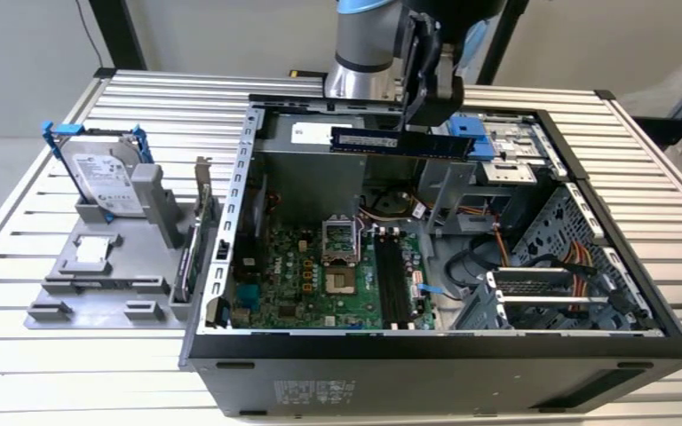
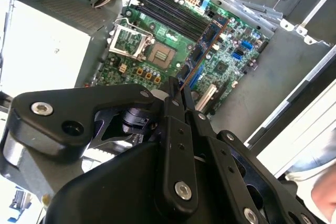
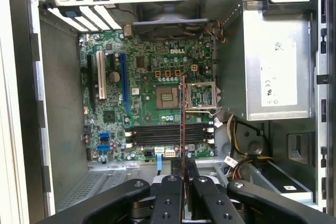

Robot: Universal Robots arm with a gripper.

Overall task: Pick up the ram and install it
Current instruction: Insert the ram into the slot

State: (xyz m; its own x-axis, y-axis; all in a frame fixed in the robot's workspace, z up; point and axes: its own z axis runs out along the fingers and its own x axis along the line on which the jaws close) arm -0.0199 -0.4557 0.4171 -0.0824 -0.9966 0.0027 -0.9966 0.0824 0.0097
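Now, your black gripper is clamped on the one long blue ram stick above the open dark computer case's far side; one silver hard drive stands at the exterior view's left.

A ribbed metal table stands before a pale wall.

A white label with dark fine print covers the face of the hard drive. A small pale sticker sits on the ram. In the first wrist view, a large label with small marks is on the power supply, and short white lettering stands on the motherboard near the processor socket. A fine-print sticker lies on the computer case, on its outer wall.
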